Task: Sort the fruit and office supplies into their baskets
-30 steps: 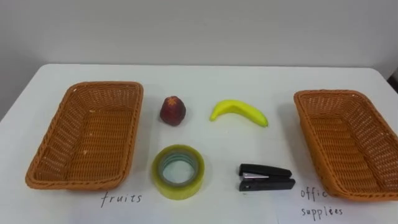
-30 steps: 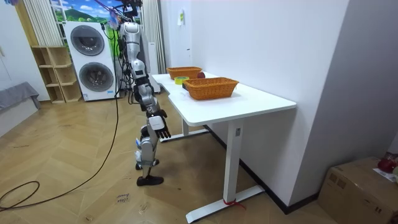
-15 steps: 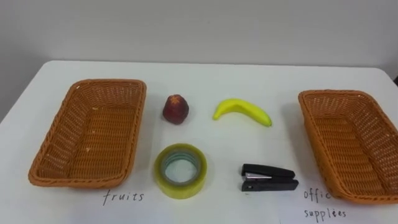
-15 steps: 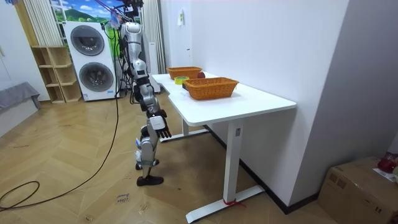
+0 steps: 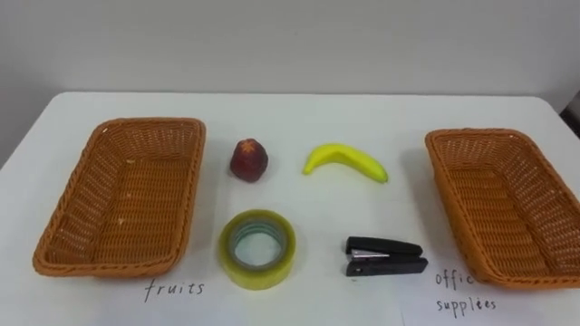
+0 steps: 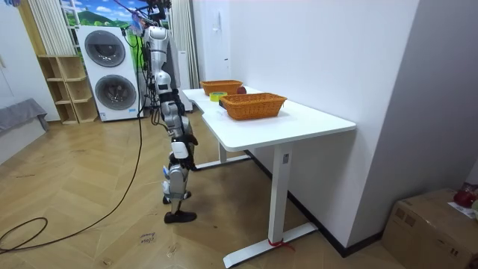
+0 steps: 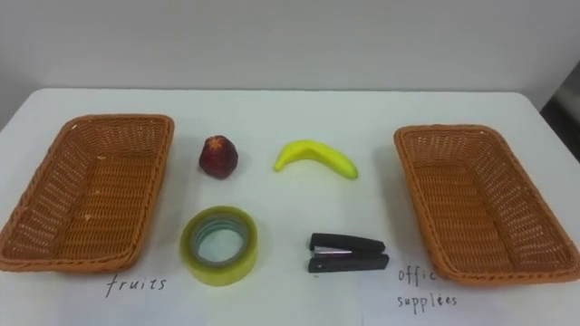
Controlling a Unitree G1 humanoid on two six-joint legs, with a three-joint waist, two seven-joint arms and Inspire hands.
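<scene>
A: What does the robot look like in the room view?
B: Slim and two-toned: a pale silver-white head and upper body, with a dark grey-black waist and arm.
A: And lower down?
B: Silvery lower legs that end in black feet.
A: Any leads?
B: Thin straps run up from its shoulders, and a dark cable trails away behind it in a long curve.

Between left basket (image 5: pixel 118 195) and right basket (image 5: pixel 503 213): apple (image 5: pixel 248 160), banana (image 5: pixel 345 161) behind tape (image 5: pixel 256 248), stapler (image 5: pixel 384 256).
</scene>
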